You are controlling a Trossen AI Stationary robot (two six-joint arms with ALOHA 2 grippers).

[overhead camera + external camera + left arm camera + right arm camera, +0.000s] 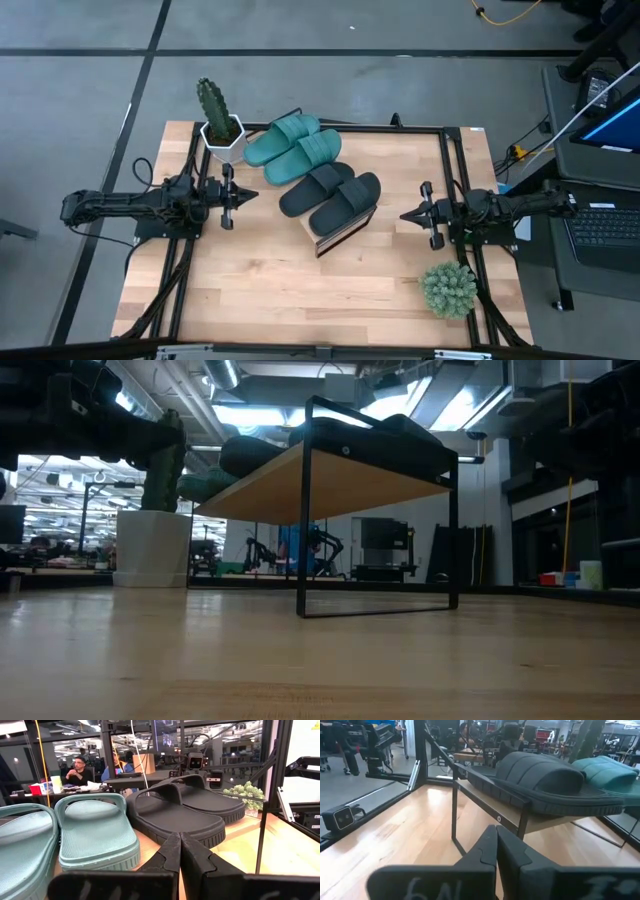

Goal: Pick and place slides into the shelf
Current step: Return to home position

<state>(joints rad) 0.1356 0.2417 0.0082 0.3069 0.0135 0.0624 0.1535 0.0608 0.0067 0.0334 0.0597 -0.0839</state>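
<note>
1. While you scan from above, all four slides lie on the shelf [340,485], a pale wood plank set at a slant on a thin black metal frame, mid-table.
2. Teal slides [295,148]: matte rubber with a wide ribbed strap. They lie side by side at the shelf end next to the cactus [211,100].
3. Black slides [332,197]: same open-toe shape with thick ridged soles. They lie side by side, touching the teal pair, at the other end.
4. Left gripper [250,193]: you see its dark fingers pressed together, tips meeting. It sits near the shelf's left side, over the wooden tabletop [280,290].
5. Right gripper [403,214]: fingers together as well, near the shelf's right side.
6. Cactus stands in a faceted white pot [222,140], and a round bushy plant [448,288] sits by the right arm.
</note>
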